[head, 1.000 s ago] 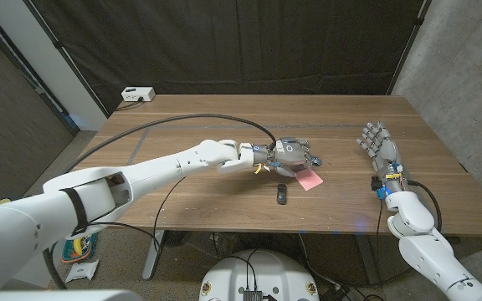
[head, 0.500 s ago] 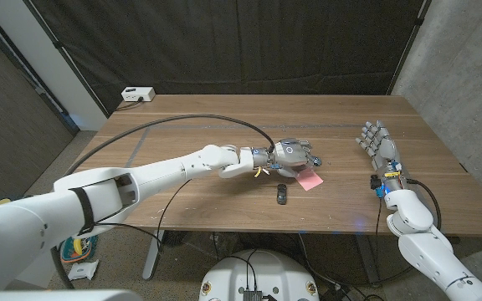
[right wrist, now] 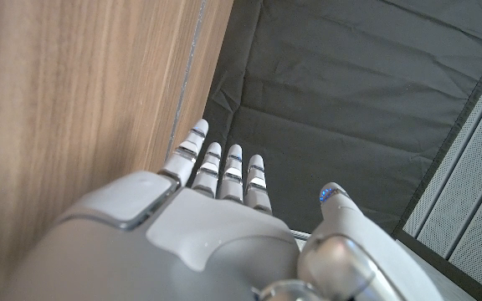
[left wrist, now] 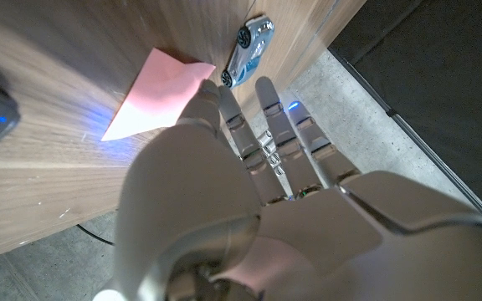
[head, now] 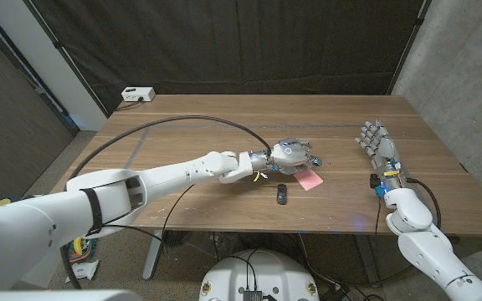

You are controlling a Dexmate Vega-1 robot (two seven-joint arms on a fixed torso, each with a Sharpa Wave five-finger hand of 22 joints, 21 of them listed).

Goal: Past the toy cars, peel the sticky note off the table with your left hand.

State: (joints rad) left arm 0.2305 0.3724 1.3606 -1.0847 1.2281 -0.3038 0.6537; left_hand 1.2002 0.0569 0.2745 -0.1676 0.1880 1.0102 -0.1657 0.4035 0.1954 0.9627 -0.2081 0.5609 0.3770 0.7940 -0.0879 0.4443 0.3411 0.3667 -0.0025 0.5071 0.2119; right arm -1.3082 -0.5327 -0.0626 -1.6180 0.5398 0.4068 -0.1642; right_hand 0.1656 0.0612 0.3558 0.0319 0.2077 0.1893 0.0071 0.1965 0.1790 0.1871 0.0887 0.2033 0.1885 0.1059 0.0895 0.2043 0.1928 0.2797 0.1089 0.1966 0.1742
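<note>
The left hand point(head: 291, 153) reaches across the surface point(head: 182, 125) near its middle, fingers point(left wrist: 233, 117) extended over the pink sticky note point(head: 310, 179). Whether a fingertip touches the note is hard to make out, and I cannot tell if the hand grips anything. The note lies on the wood at the hand's four o'clock. A dark toy car point(head: 281, 195) sits at the note's seven o'clock; a silver-blue toy car point(left wrist: 249, 50) lies just beyond the fingertips. The right hand point(head: 377, 146) stands apart, fingers spread, holding nothing.
</note>
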